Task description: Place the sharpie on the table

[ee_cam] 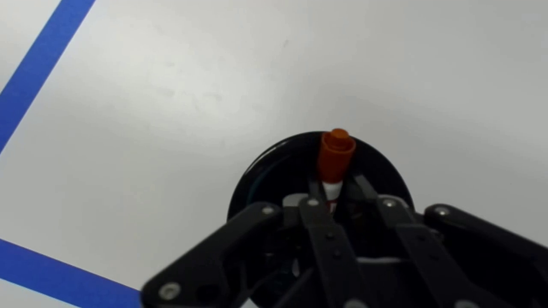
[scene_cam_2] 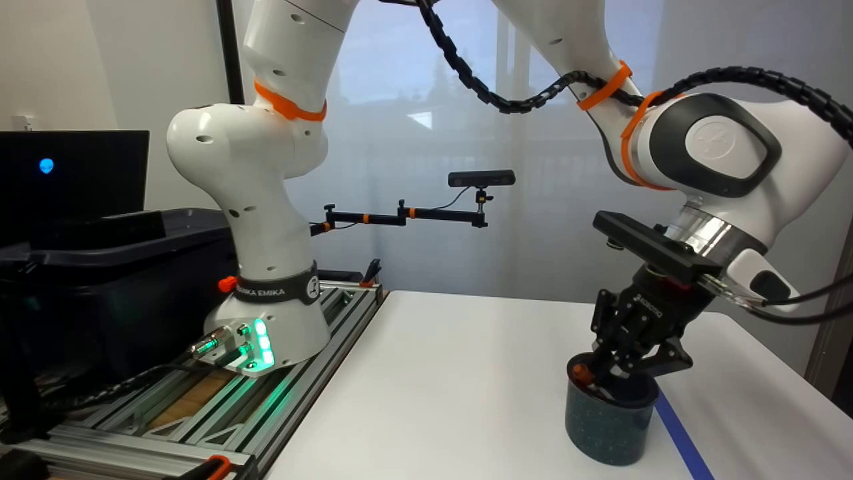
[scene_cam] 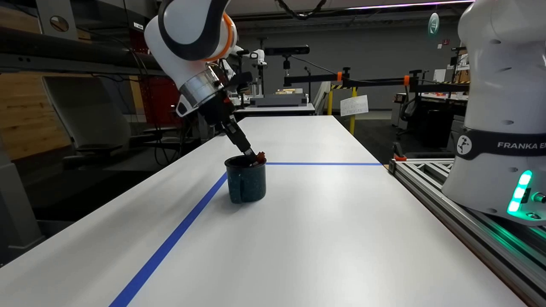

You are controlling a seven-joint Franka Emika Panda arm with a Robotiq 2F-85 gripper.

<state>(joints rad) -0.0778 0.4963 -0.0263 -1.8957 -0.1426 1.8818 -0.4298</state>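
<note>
Robotiq gripper (ee_cam: 339,186) leans with its fingertips inside the mouth of the dark speckled enamel mug (scene_cam: 247,184), which stands upright around them on the white tabletop (scene_cam: 332,230). Between those fingertips is the orange-ended Sharpie (ee_cam: 335,164), in the mug too: the wrist view shows one tip on either side of its white barrel. Whether they are clenched on it I cannot tell (a dark gap seems to show on one side, but shadow muddles it).

What the coming move turns on is the Sharpie's long axis: it slants, orange end up by the rim just ahead of the fingertips, toward the robot base (scene_cam: 486,183), the barrel running down and back beneath the gripper, its lower end hidden. I judge the grasp to be the step in hand; a lift along that slant should keep the barrel from catching the rim, before it goes down beside the mug, away from the long blue tape stripe (scene_cam: 171,238).
</note>
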